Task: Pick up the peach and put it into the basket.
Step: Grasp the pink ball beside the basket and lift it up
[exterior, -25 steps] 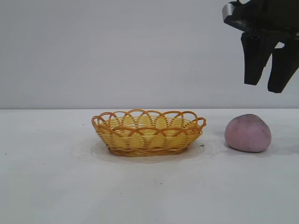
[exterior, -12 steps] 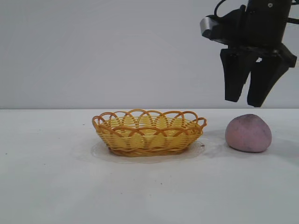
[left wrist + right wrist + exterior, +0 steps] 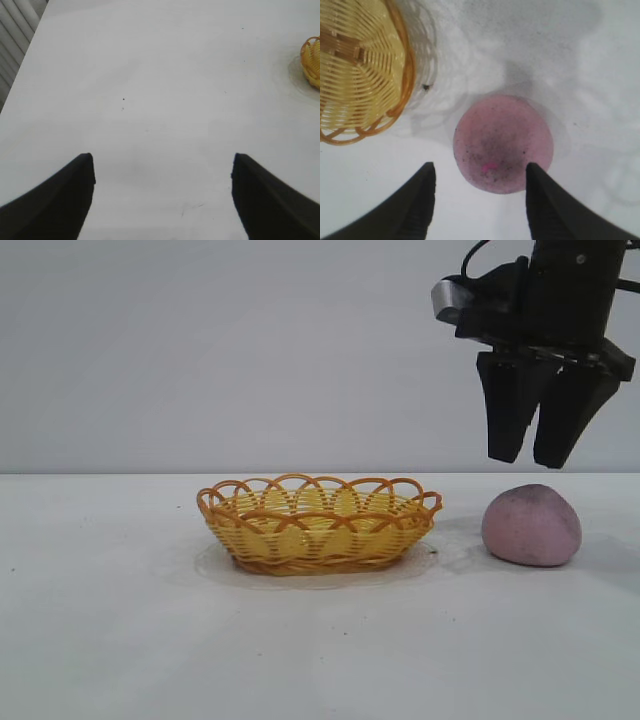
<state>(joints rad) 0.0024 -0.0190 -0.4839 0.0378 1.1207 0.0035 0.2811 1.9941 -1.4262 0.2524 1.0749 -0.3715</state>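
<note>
Fingers (image 3: 512, 420) of the right gripper (image 3: 535, 460) hang parted and empty above the rounded, speckled pink-purple peach (image 3: 531, 525), not touching it. It sits on the white table (image 3: 320, 640) beside the shallow yellow-orange wicker basket (image 3: 318, 523), apart from it. Parked over bare table, the left gripper (image 3: 160, 175) is spread wide, empty. No writing shows anywhere.

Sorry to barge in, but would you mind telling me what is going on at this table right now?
The right gripper hangs open just above the peach, not touching it. The peach sits on the table beside the basket, which holds nothing. The left gripper is open over bare table, away from both.
</note>
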